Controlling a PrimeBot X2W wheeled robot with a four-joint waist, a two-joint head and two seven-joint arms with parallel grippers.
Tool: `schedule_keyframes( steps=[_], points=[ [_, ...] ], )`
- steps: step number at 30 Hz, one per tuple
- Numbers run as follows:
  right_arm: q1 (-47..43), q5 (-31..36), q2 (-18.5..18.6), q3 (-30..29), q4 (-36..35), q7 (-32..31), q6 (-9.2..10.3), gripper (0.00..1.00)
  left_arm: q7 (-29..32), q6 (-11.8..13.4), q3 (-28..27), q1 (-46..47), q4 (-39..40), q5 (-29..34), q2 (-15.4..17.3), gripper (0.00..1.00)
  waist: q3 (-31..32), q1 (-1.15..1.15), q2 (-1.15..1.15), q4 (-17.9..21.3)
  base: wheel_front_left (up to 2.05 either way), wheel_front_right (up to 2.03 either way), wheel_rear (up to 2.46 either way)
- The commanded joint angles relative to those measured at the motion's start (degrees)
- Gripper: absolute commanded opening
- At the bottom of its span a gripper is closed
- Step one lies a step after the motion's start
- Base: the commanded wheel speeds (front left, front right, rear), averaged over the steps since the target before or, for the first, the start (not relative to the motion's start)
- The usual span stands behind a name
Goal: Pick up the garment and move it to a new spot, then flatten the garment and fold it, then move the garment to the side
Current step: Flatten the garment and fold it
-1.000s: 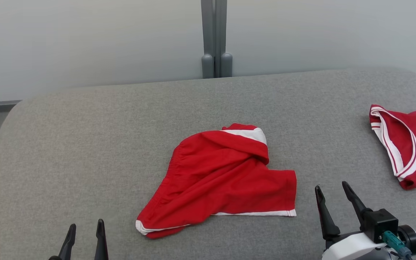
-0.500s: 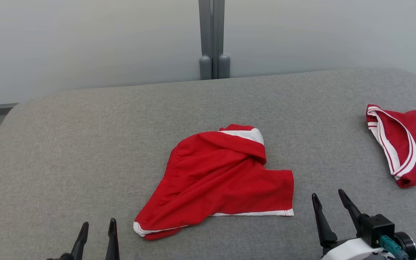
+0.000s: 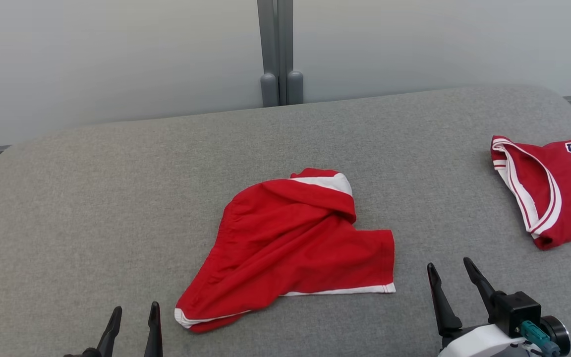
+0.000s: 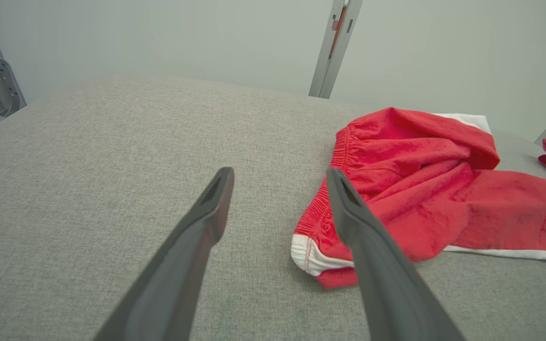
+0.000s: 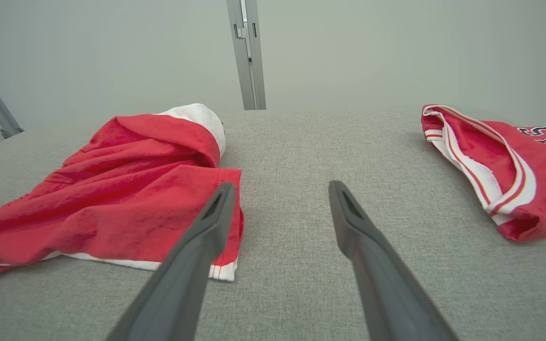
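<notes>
Okay: shorts crumpled mid-table, both grippers empty

I see the red shorts lying around the middle of the grey padded table, not flat. In the head view the long axis runs diagonally, from the near-left corner close to my left gripper up to the far-right bump. The gathered waistband forms the left edge along that diagonal. One leg lies flat and points toward my right. Its white hem runs along the near edge and ends in a square corner. The other leg is folded over on top at the far end, with a white band showing at the peak. The fabric is wrinkled, with a raised fold across the middle.

The left gripper sits low at the near-left, fingers pointing away from me, tips just left of the shorts' near-left corner. Its jaws are wide apart with nothing between them. In the left wrist view one finger overlaps the waistband corner; I cannot tell whether it touches.

My right gripper sits at the near-right, fingers leaning slightly leftward, just beside the flat leg's hem corner but apart from it. Its jaws are spread wide and hold nothing.

A red jersey with white trim lies at the table's right edge, well apart from the shorts. A grey post stands behind the table.
</notes>
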State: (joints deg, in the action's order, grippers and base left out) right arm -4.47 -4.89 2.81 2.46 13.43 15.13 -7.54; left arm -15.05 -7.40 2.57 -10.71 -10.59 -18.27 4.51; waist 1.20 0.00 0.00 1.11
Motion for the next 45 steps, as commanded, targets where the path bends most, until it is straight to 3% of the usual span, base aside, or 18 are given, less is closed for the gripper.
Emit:
schedule_keyframes(
  steps=[1,7,13,18,32,45],
  points=[
    [0.79,-0.3,0.15,0.31,-0.06,0.0,0.12,1.0,-0.14,-0.16,-0.04,1.06,-0.18,-0.02,0.88,1.0,0.1,0.0,0.0,0.09,0.0,0.0,0.0],
    [3.38,0.37,0.13,1.57,3.42,-2.09,0.12,1.0,1.05,-0.16,1.76,1.95,-5.51,0.45,4.75,1.0,0.42,0.0,0.0,0.33,0.0,0.0,0.0],
    [8.29,1.49,0.24,5.11,5.48,-17.15,0.12,1.0,10.09,-0.1,6.26,5.24,-6.88,-2.42,9.9,1.0,-0.5,0.0,0.0,0.56,0.0,0.0,0.0],
    [11.4,3.94,0.2,6.92,8.24,-27.75,0.12,1.0,15.46,-0.09,14.24,8.71,-5.09,-8.06,14.68,1.0,-2.64,0.0,0.0,0.08,0.0,0.0,0.0],
    [16.08,1.12,0.15,9.72,14.94,-26.97,0.12,1.0,17.03,-0.09,25.33,15.51,-5.75,-17.12,22.37,1.0,-7.74,0.0,0.0,-0.33,0.0,0.0,0.0],
    [18.07,0.22,0.16,11.2,17.8,-25.09,0.12,1.0,16.12,-0.1,34.24,19.18,-5.77,-25.53,26.66,1.0,-9.04,0.0,0.0,-0.16,0.0,0.0,0.0]
  ],
)
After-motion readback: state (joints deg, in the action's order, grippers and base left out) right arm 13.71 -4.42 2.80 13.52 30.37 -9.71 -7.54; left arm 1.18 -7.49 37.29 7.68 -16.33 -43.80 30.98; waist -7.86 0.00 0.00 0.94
